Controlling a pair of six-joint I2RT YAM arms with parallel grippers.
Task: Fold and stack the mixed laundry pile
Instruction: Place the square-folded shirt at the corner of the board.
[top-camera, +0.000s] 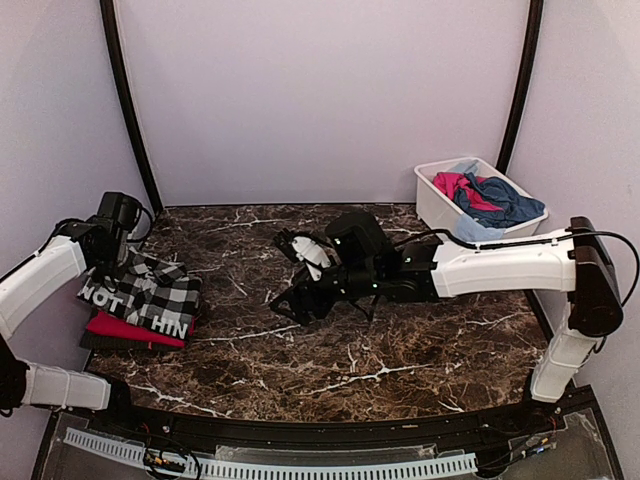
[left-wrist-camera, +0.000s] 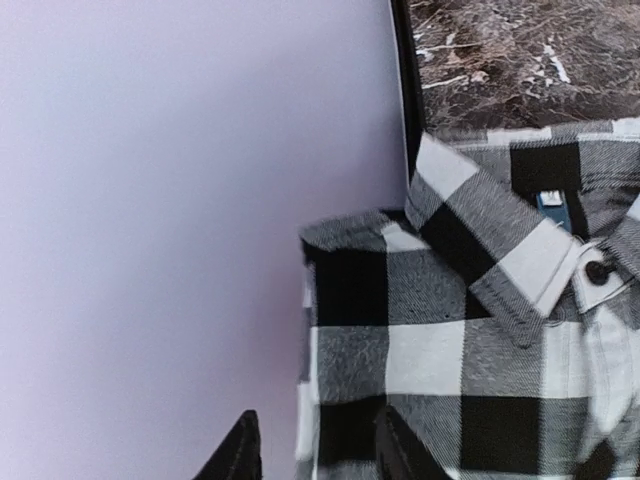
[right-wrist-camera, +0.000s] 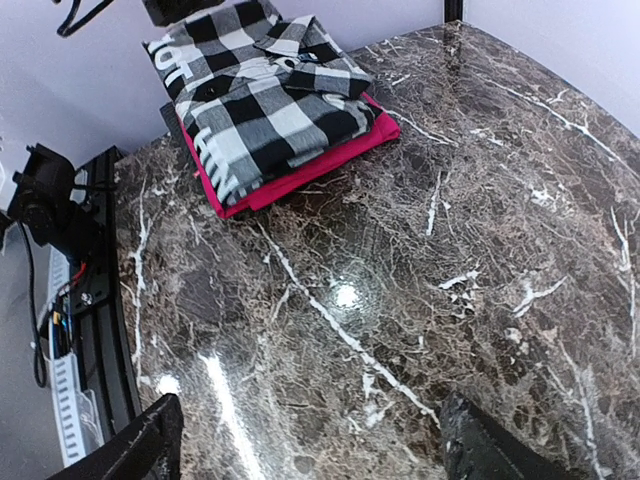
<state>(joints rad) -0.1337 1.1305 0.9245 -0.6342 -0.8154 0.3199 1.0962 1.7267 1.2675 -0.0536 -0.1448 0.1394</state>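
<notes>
A folded black-and-white checked shirt (top-camera: 150, 295) with white lettering lies on a folded red tee (top-camera: 122, 328) at the table's left edge. My left gripper (top-camera: 122, 250) hovers at the stack's far corner. In the left wrist view its fingers (left-wrist-camera: 400, 450) stand apart, with the checked shirt (left-wrist-camera: 450, 350) edge lying loose between them, not pinched. My right gripper (top-camera: 285, 275) is open over bare marble mid-table, nothing between its fingers (right-wrist-camera: 490, 445). The right wrist view shows the checked shirt (right-wrist-camera: 270, 90) and red tee (right-wrist-camera: 330, 160) ahead. The rest of the laundry pile (top-camera: 485, 198), pink and blue pieces, sits in the tub.
The white plastic tub (top-camera: 432, 200) stands at the back right corner. Lilac walls close the back and sides, and the left wall (left-wrist-camera: 150, 200) is right beside the stack. A black rail (top-camera: 300, 432) runs along the near edge of the table.
</notes>
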